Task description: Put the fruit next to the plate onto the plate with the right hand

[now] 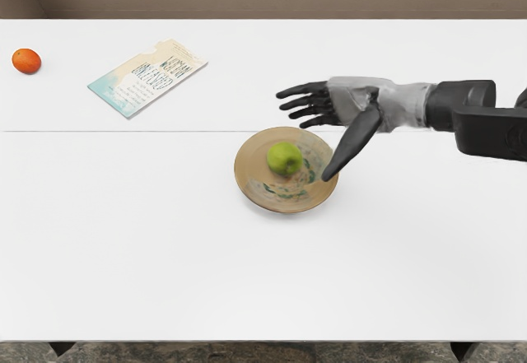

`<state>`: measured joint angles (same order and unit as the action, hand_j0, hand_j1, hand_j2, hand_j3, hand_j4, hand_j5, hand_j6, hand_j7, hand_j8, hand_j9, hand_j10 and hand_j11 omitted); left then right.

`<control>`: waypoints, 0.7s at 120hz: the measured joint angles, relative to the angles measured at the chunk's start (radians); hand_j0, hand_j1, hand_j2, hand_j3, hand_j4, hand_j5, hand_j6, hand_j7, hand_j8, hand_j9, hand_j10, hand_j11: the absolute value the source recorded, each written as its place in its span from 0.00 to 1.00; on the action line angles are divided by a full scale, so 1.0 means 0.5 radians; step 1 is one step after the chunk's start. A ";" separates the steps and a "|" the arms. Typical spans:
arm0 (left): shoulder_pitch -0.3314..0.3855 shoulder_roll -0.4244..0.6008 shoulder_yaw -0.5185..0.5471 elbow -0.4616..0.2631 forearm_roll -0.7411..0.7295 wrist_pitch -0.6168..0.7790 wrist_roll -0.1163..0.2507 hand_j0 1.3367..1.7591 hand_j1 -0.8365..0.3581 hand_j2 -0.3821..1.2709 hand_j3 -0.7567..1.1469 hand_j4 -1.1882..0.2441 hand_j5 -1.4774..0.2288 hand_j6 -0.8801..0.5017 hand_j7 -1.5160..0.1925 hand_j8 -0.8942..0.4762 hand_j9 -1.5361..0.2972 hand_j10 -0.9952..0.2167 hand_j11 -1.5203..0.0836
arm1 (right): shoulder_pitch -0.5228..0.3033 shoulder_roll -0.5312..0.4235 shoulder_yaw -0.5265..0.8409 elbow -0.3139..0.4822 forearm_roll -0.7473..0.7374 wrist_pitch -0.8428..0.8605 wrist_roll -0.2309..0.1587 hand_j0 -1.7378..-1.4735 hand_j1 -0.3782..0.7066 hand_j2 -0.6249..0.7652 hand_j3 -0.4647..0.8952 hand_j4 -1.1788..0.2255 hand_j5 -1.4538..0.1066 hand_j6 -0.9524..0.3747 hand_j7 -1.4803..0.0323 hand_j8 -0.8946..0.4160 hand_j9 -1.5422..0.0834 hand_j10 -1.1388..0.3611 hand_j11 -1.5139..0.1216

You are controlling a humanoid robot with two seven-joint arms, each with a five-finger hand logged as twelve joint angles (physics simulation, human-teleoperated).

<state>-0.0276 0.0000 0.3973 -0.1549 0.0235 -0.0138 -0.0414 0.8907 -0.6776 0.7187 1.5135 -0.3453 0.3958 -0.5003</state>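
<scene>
Head view: apple (285,158) (green) on plate (247,179)

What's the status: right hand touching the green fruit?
Apart. Head view shows bare plate between the green fruit and the right hand, fingers spread.

A white bench (165,256) is being used as the only support. A brown plate (249,183) is being carried near its middle, a printed card (148,76) is being carried flat toward the far left, and an orange fruit (26,61) is being carried well apart, by the left edge.
</scene>
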 joint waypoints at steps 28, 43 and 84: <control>0.000 0.000 0.000 0.000 0.000 0.000 0.000 0.76 0.76 0.26 0.40 0.67 0.69 0.47 0.71 0.48 0.67 0.63 0.76 | -0.162 -0.273 0.038 -0.360 0.741 0.385 0.038 0.30 0.09 0.46 0.34 0.79 0.87 0.66 0.92 0.64 0.89 0.72 0.87; 0.000 0.000 0.000 0.000 0.000 0.000 0.000 0.76 0.76 0.26 0.40 0.67 0.69 0.47 0.71 0.48 0.67 0.63 0.76 | -0.249 -0.403 0.034 -0.496 0.968 0.417 0.035 0.30 0.08 0.45 0.34 0.80 0.88 0.68 0.93 0.65 0.90 0.73 0.88; 0.000 0.000 -0.001 0.000 0.000 0.000 0.000 0.76 0.76 0.26 0.40 0.67 0.69 0.47 0.71 0.48 0.67 0.63 0.76 | -0.346 -0.541 0.032 -0.545 1.117 0.431 0.035 0.30 0.07 0.45 0.34 0.81 0.90 0.69 0.94 0.65 0.92 0.73 0.89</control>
<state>-0.0276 0.0000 0.3970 -0.1549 0.0235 -0.0138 -0.0415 0.7176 -0.9480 0.7349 1.2412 0.2133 0.6112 -0.4826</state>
